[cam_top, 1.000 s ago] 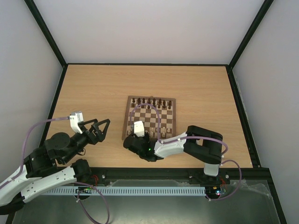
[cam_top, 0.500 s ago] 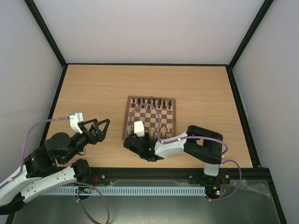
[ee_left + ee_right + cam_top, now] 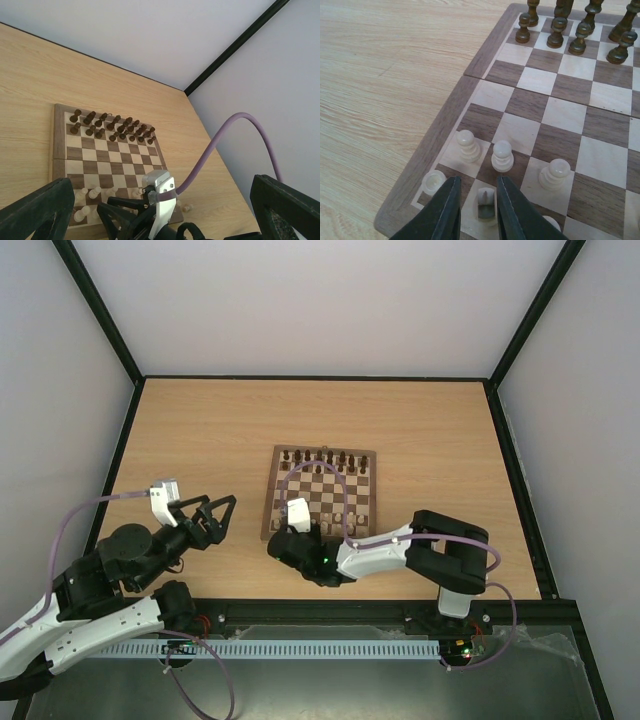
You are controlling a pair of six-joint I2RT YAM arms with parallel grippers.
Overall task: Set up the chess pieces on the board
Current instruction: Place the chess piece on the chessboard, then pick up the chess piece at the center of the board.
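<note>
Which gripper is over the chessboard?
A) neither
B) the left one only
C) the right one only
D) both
C: the right gripper straddles a pale piece near the board's near-left corner, while the left gripper hangs over the table beside the board.

Bright, even, diffuse light in all three views I monitor. The chess pieces (image 3: 502, 155) throw short, soft shadows on the board (image 3: 560, 110). In my right wrist view the near fingers (image 3: 442, 215) look slightly soft.
</note>
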